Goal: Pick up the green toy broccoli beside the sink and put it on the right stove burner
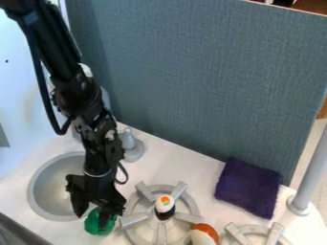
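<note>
- Here's the black gripper (94, 215), low over the bench (182, 162), right at a rounded green object (98, 224) beside the sink (36, 178).
- Is it pinching that object or merely around it? I can't tell from here (dark parts overlap the green).
- As for progress, handling looks under way, I'd judge; the green object sits by the sink's rim, near the front burner, and whether it has been picked up is unclear.
- On the burner (132, 221), pale spokes radiate from a ring, and a small rounded piece (165, 204) stands at the centre: white top, orange-and-green mark, dark base.
- Against that burner's edge, an orange-and-white rounded thing (205, 233), smooth-looking.
- Over by the panel (198, 86), which has a woven-looking blue-grey face, lies a purple cloth (248, 187), roughly square, soft and fuzzy.
- The sink is a round grey bowl, and a grey faucet (130, 143) rises behind it.
</note>
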Controlling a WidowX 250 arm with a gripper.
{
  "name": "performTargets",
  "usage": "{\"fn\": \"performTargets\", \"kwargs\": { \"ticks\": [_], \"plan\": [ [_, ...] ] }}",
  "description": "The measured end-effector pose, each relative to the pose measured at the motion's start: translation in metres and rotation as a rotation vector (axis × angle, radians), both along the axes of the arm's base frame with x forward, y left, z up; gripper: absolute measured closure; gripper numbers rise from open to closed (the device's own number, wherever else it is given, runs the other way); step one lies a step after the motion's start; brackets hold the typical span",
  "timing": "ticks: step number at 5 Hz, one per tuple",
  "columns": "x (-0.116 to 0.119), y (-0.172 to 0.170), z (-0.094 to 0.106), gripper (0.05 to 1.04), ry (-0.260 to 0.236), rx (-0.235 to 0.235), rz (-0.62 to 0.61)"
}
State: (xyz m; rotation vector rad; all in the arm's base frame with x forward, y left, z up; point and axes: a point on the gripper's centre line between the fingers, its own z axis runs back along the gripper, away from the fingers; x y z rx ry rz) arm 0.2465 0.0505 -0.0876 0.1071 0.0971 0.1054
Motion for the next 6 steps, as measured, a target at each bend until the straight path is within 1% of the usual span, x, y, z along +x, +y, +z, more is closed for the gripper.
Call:
{"fn": "performTargets", "kwargs": {
  "ticks": [1,2,3,4,5,6],
  "plan": [
    [0.006,-0.002,0.001,0.63,-0.012,-0.018,0.011],
    [0.005,-0.007,0.002,0.745,0.0,-0.046,0.008],
    [0.006,-0.02,0.03,0.745,-0.029,-0.128,-0.003],
    [0.007,-0.038,0.078,0.745,-0.058,-0.241,-0.019],
    [0.004,-0.064,0.102,0.745,-0.049,-0.28,-0.075],
    [0.016,-0.108,0.109,0.745,-0.09,-0.345,-0.144]
  ]
}}
